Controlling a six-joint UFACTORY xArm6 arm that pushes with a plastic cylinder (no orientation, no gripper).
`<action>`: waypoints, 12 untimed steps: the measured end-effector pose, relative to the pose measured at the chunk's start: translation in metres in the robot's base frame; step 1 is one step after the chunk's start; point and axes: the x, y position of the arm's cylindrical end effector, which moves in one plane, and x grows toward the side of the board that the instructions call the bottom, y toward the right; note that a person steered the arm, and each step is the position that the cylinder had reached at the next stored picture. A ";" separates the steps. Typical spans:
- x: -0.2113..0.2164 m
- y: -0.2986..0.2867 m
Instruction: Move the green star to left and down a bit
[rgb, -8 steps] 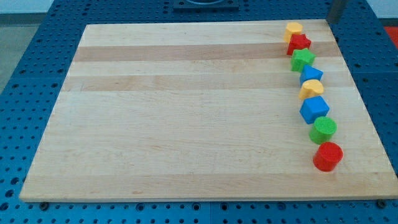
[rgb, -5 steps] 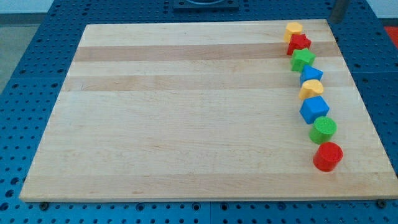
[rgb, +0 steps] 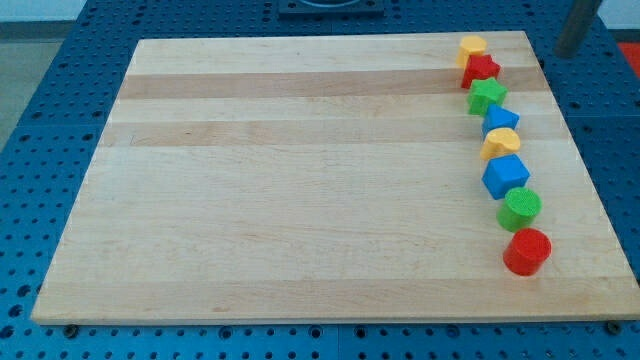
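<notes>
The green star (rgb: 488, 96) lies near the wooden board's (rgb: 300, 180) right edge, third from the top in a curved column of blocks. Above it are a yellow block (rgb: 472, 47) and a red star (rgb: 481, 69), which touches it. Below it are a blue block (rgb: 501, 119), a yellow block (rgb: 500, 143), a blue cube (rgb: 506, 175), a green cylinder (rgb: 520, 209) and a red cylinder (rgb: 527, 250). My tip (rgb: 569, 52) is off the board at the view's top right, up and to the right of the green star, touching no block.
The board rests on a blue perforated table (rgb: 40, 120). A dark fixture (rgb: 330, 8) sits at the view's top centre, beyond the board's far edge.
My rod has moved to the right and slightly down, further past the board's top right corner. No block has moved.
</notes>
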 end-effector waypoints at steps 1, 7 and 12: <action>0.039 0.002; 0.074 -0.080; 0.093 -0.247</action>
